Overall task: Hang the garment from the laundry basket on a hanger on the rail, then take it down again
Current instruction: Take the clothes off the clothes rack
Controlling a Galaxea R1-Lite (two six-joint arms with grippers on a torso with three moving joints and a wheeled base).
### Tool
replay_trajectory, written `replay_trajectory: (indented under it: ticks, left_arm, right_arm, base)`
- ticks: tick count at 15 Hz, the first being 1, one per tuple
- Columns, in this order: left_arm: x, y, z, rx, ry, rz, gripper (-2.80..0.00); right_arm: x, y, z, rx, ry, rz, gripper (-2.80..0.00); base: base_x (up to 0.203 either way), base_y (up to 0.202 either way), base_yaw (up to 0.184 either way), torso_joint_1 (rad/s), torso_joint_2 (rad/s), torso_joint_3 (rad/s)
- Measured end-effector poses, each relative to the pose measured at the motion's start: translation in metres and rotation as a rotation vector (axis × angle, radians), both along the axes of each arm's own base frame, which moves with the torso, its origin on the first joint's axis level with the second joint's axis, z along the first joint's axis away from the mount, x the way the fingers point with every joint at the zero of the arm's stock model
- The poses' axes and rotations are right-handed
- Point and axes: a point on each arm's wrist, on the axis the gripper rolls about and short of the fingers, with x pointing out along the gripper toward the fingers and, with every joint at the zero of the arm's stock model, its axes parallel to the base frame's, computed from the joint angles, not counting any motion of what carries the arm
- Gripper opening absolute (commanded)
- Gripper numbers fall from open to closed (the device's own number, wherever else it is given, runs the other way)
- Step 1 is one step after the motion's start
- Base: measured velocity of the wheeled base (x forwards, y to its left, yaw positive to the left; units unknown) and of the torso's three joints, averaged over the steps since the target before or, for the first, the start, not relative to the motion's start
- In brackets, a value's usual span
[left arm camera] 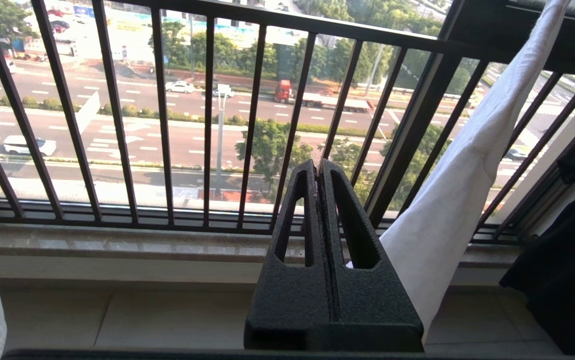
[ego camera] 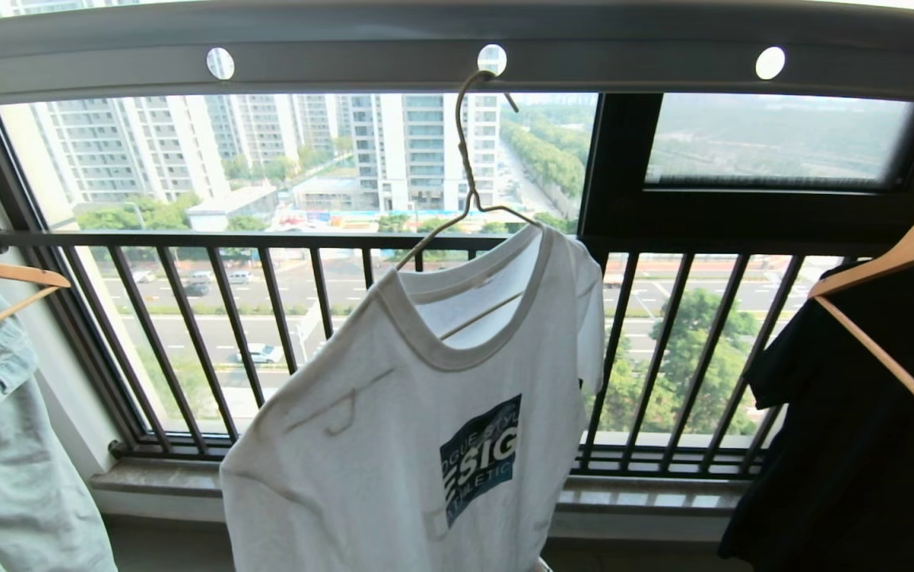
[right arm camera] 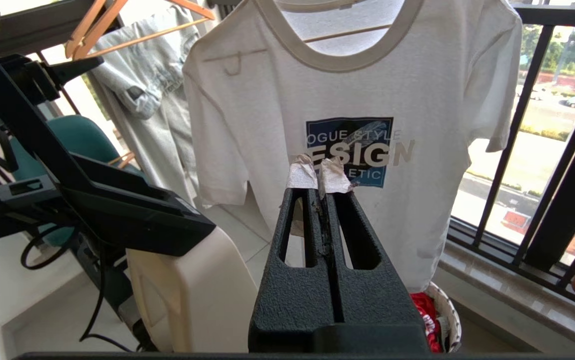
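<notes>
Hanging garment (right arm camera: 347, 100) beyond shut jaws

We see white T-shirt (ego camera: 393, 445), greyish neckband, dark blue chest print; cream hanger (ego camera: 469, 171); grey rail (ego camera: 362, 48).

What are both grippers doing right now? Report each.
Left gripper: shut, holding nothing.
Right gripper: shut, holding nothing.
</notes>
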Motion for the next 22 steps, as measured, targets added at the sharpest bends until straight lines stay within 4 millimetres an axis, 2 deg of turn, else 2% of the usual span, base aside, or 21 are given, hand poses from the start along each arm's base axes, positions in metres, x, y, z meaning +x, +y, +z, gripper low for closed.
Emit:
replay_trajectory:
  ticks: [4,7,10,13,16,19,22]
  left_arm:
    - [-0.014,-0.003,-0.035,0.022,-0.03,-0.047,-2.8]
    - [-0.016,-0.004,-0.063,0.086,-0.037,-0.064,-2.8]
    - [-0.013,-0.003,-0.089,0.192,-0.028,-0.052,-2.8]
    - [-0.009,-0.003,-0.107,0.261,0.005,-0.03,-2.8]
    - [-0.005,-0.001,-0.112,0.302,-0.006,0.068,-2.8]
    - [-0.002,0.0,-0.119,0.37,-0.01,0.103,-2.8]
    - [-0.001,0.0,-0.122,0.368,-0.002,0.101,-2.8]
  right_arm:
    - [-0.021,-0.002,-0.026,0.006,-0.069,-0.085,-2.8]
    - [-0.027,-0.004,-0.046,-0.013,-0.121,-0.207,-2.8]
    - [-0.026,-0.007,-0.071,-0.103,-0.171,-0.37,-2.8]
    - [-0.01,-0.011,-0.096,-0.151,-0.141,-0.55,-2.8]
    - [0.015,-0.013,-0.128,-0.189,-0.146,-0.676,-2.8]
    - [0.032,-0.015,-0.154,-0.262,-0.183,-0.747,-2.8]
    - [0.035,-0.014,-0.166,-0.267,-0.135,-0.734,-2.8]
  base:
    - [0.0,0.0,0.0,0.0,0.0,0.0]
    - [0.0,0.0,0.0,0.0,0.0,0.0]
    - [0.0,0.0,0.0,0.0,0.0,0.0]
    - [0.0,0.0,0.0,0.0,0.0,0.0]
    - [0.0,0.0,0.0,0.0,0.0,0.0]
    - [0.0,0.0,0.0,0.0,0.0,0.0]
    - [0.0,0.0,0.0,0.0,0.0,0.0]
